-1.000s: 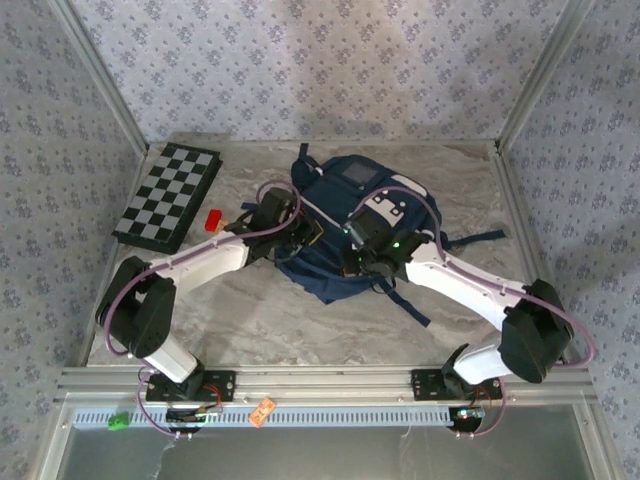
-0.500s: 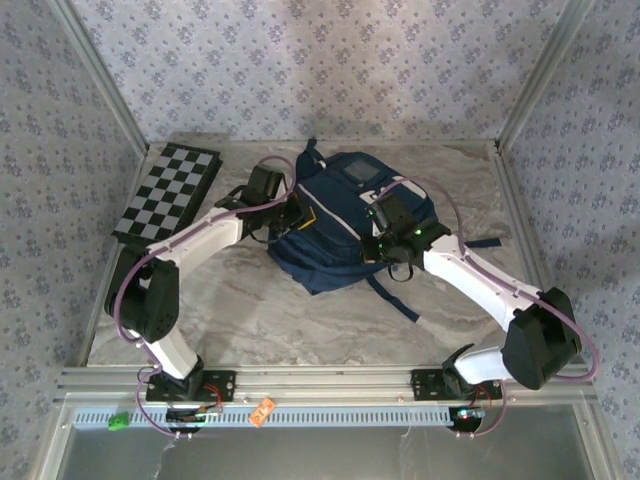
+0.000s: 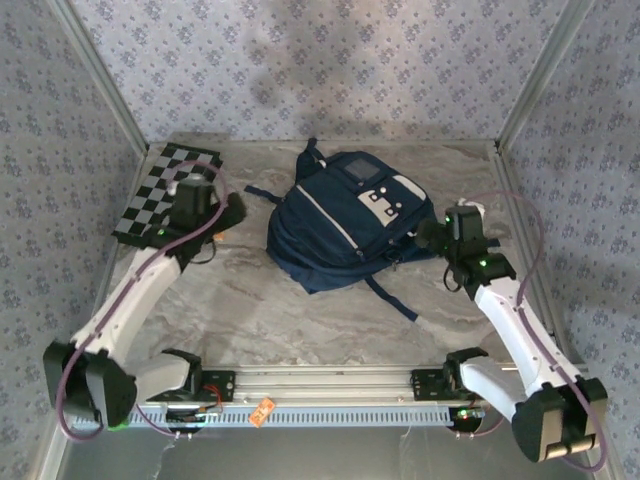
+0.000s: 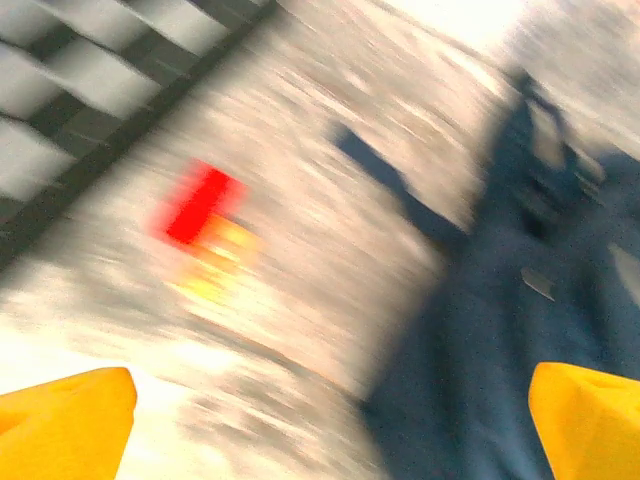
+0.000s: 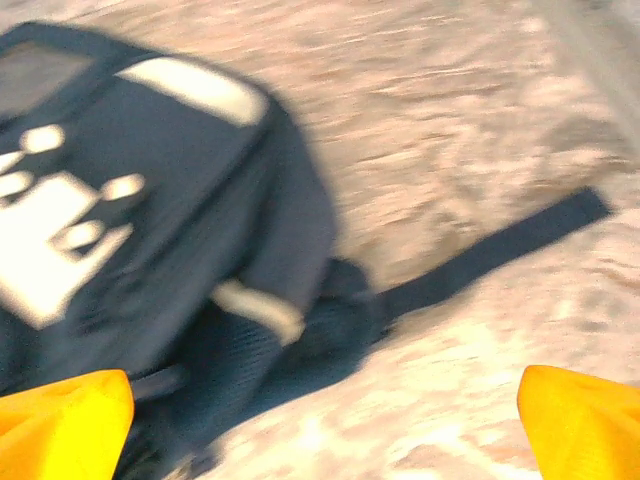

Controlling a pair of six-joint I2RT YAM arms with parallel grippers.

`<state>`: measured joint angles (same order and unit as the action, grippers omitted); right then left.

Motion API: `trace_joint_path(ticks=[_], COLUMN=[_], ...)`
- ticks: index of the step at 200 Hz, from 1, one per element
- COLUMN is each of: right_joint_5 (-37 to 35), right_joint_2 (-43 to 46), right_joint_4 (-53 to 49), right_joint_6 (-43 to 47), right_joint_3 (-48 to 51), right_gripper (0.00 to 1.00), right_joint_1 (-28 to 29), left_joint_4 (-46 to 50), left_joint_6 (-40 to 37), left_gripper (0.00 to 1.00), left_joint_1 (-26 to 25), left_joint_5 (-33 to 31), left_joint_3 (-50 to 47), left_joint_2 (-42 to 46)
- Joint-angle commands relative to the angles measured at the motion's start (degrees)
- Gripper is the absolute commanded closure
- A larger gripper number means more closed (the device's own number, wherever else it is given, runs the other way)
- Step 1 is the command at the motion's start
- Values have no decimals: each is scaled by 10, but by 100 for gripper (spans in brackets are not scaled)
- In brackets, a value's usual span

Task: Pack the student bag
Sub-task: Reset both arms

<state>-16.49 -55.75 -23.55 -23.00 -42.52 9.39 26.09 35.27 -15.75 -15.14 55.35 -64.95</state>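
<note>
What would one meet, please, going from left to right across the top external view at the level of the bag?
chessboard → left gripper → student bag → right gripper

No legible text, labels, numbers or brand marks. The white patches (image 3: 381, 203) on the student bag (image 3: 335, 235) read as plain shapes from the top view; any print is too small to tell. Both wrist views are motion-blurred.

Navy student bag (image 3: 345, 225) flat, mid-table.
</note>
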Motion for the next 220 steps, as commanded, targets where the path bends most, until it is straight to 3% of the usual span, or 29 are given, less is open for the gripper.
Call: trace_joint_path(ticks=[1,16,47,75,86,102,128,138,150,157,220], right_joint_5=[-54,-6,104,213,222,247,170,193,196,177,166], right_joint_2=[-18,-62,-165,-235,-254,-286,-317,-317,-318,-316,-315], right_joint_4=[170,293,465,559,631,637,748,698,709,701,702], right_joint_6=[47,81,136,175,212,243,265,248,243,246,248], right_joint_3=[83,134,184,170,185,177,223,199,202,199,201], right_gripper=[0,0,0,0,0,0,0,0,0,0,0], right_joint_1=[-69,-128,-202,-182,-161,-146,-103,-116,-128,-121,-115], left_joint_4=[-96,-254,-507,-646,-698,-749,-808,-817,-723,-745,-736], left_joint_6=[-110,-171,-280,-308,-330,-349,-363,-358,-326,-322,-323], left_gripper=[0,0,0,0,0,0,0,0,0,0,0], left_joint_1=[43,68,97,115,115,115,119,120,148,162,160], left_joint_5=[-214,-239,-161,-65,-37,-22,37,23,39,71,69], left_joint_3=[-119,-229,-354,-374,-376,-372,-366,-352,-320,-324,-322], left_joint_2=[26,54,46,-43,-84,-135,-213,-242,-227,-232,-229])
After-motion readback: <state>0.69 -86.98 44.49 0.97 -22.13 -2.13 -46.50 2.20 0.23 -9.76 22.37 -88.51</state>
